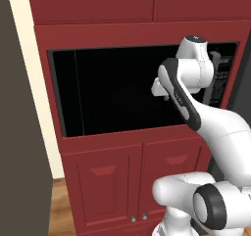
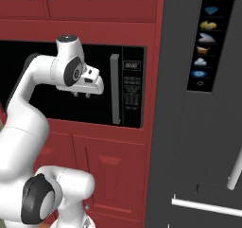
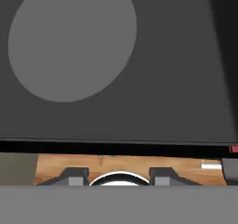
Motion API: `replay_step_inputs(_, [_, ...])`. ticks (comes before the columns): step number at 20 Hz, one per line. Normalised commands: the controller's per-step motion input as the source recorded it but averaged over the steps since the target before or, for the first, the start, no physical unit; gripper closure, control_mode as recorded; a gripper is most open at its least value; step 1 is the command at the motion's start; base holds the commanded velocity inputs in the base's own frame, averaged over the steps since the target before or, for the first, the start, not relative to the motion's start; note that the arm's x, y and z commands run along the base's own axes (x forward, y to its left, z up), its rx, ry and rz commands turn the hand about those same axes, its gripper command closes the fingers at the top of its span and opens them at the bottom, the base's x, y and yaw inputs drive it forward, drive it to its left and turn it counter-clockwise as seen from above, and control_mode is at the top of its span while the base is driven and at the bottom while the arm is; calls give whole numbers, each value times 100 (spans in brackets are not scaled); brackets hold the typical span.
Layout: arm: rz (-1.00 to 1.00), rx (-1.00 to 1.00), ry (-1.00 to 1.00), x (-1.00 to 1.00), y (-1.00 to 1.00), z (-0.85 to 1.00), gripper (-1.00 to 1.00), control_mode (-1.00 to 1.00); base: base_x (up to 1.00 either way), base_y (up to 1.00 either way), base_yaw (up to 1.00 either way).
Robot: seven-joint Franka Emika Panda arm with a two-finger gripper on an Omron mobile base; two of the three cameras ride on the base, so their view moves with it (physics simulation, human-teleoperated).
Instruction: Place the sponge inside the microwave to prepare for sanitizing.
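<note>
Hand: we are seeing the gripper (image 2: 81, 95) hanging in front of the microwave's dark glass, left of centre in the right base view, with its fingers pointing down.
Jaws: in the hand view the fingertips (image 3: 74, 175) are standing apart at the bottom edge, and nothing is lying between them.
Below the hand: a strip of wooden floor (image 3: 130, 165) is showing just above the tips.
Beyond the hand: a grey cavity floor (image 3: 186, 88) with the round turntable (image 3: 72, 42) is filling the upper part of the hand view.
Microwave: the microwave (image 1: 112, 93) is sitting in the middle of the left base view, framed by red cabinetry (image 1: 112, 181). Its handle (image 2: 115, 90) is standing just beside the button panel (image 2: 132, 92).
Door: we are reading it as shut from the base views, but the hand view leaves us unsure.
Sponge: we cannot tell where the sponge is lying; the hand is not carrying it.
Handling: we are expecting it to be light, soft and springy, with little risk of damage.
Grip: we are judging a pinch across the short sides, mid-length and jaws level, to be best, since it will compress before it slips.
</note>
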Motion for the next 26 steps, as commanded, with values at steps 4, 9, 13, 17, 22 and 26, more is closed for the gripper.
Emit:
replay_step_inputs(4, [0, 0, -19, -16, -9, 0, -100, -100, 0, 0, 0])
replay_step_inputs(9, [0, 0, -42, -57, -4, -7, -100, -100, 0, 0, 0])
replay_step_inputs(13, [0, 0, -25, -47, -11, -1, -100, -100, 0, 0, 0])
replay_step_inputs(17, [0, -1, -33, -34, -24, -10, -100, -100, 0, 0, 0])
replay_step_inputs(22, [0, -4, -57, -2, -12, -3, -100, -100, 0, 0, 0])
replay_step_inputs(26, [0, -2, -49, 0, -23, -15, -100, -100, 0, 0, 0])
